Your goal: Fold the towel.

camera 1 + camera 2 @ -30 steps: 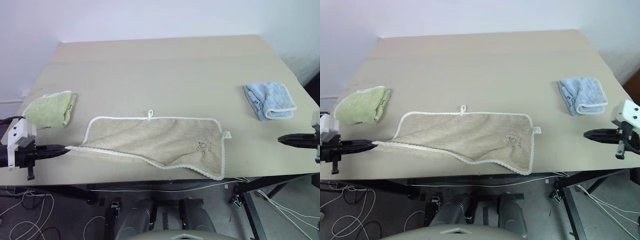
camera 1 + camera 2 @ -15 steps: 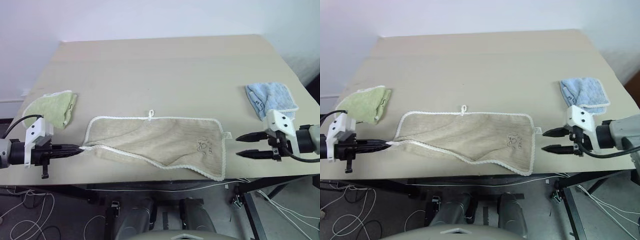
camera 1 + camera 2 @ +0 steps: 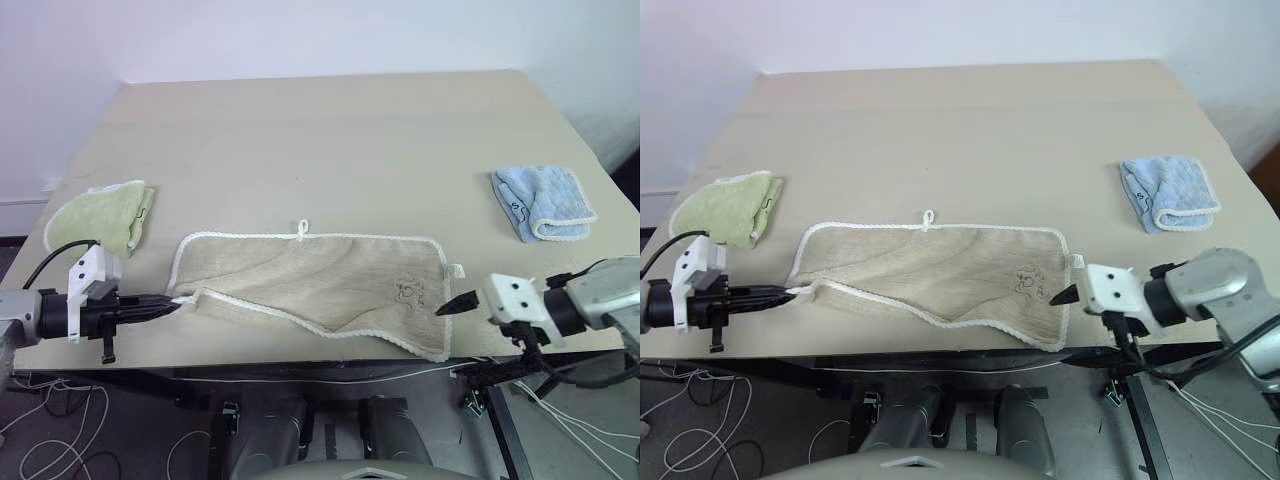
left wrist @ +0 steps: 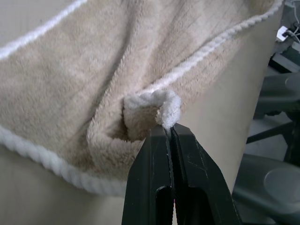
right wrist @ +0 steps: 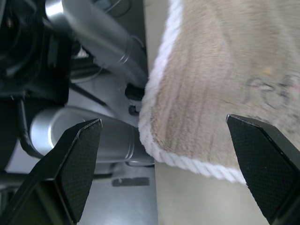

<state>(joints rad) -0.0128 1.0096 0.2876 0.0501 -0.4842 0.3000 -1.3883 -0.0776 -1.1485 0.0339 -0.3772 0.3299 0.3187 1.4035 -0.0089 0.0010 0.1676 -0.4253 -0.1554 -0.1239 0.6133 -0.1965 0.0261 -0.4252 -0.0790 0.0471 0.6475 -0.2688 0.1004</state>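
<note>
The beige towel (image 3: 320, 280) with white corded edging lies spread near the table's front edge, its front hem folded in a diagonal ridge. A small white loop (image 3: 301, 229) sits at its far edge and a dark embroidered mark (image 3: 408, 290) near its right end. My left gripper (image 3: 170, 303) is shut on the towel's front left corner (image 4: 161, 105), which is bunched at the fingertips. My right gripper (image 5: 164, 126) is open, and its fingers (image 5: 82, 150) straddle the towel's front right corner (image 5: 164, 140). In the head view it points at the towel's right edge (image 3: 446, 300).
A folded light green towel (image 3: 100, 218) lies at the table's left edge and a folded light blue towel (image 3: 542, 200) at the right. The tan table (image 3: 330, 130) stretches far behind the towel. Its front edge runs just below the towel, with cables and stands beneath.
My right gripper swung in from the far right to the towel's right edge and opened. My left gripper slid a little to the right, still holding the corner.
</note>
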